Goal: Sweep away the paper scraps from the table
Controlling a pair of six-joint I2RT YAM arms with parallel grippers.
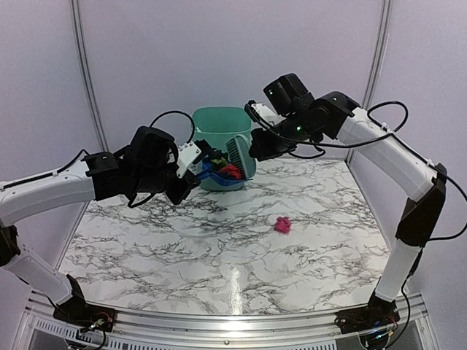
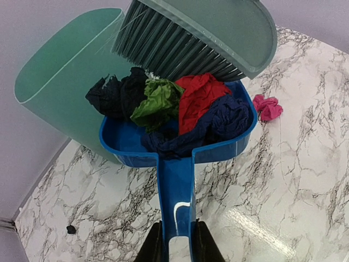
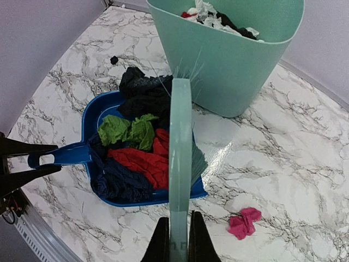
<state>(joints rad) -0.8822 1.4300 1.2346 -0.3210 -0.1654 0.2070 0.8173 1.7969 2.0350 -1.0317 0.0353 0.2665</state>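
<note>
L gripper [image 2: 177, 243] grips dustpan [image 2: 175, 185] handle, R gripper [image 3: 178, 240] the brush [image 3: 180, 136]. We pin paper scraps [image 2: 199, 98] w/ bristles, carrying them toward bin [image 3: 234, 65] at 12 o'clock. Pink scrap [image 1: 282, 225] lies on table [image 1: 182, 255], 5 o'clock of bin.

dustpan [image 2: 175, 185]: blue | brush [image 2: 218, 27]: green | bin [image 3: 234, 65]: mint | table [image 1: 182, 255]: white marble, grey veins | paper scraps [image 2: 196, 98]: red, green, black, navy, pink

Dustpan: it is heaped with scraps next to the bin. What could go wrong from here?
1. The scraps rise above the dustpan rim; tipping it toward the bin may spill some.
2. The brush sits over the heap and may flick pieces out.
3. A pink scrap and a black bit lie on the table and may be missed.
</note>
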